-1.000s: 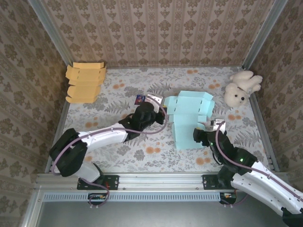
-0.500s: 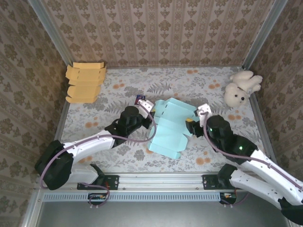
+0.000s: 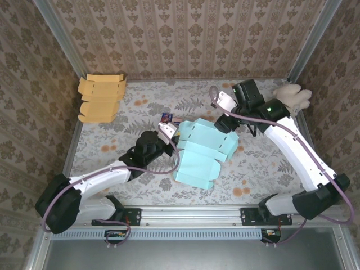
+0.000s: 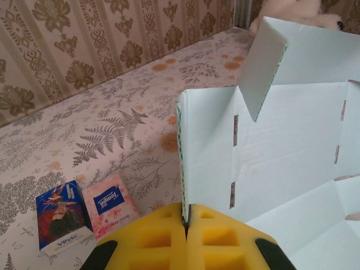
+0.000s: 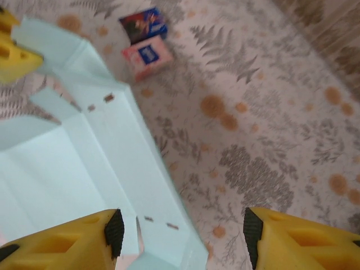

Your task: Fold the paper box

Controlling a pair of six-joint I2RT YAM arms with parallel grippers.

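While your left hand [image 4: 187,225] pinches an upright wall of the paper box [image 3: 201,151], the box sits partly folded in the middle of the tabletop [image 3: 135,107]. Your right hand [image 5: 181,232] hovers over its far-right side, fingers spread wide, gripping nothing.

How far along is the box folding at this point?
Done: the light blue paper box is partly raised, with one side panel standing. In hand: the left end effector pinches that panel's edge; the right end effector hovers open over the box. Left: flaps are untucked and walls unlocked, so most folding remains.
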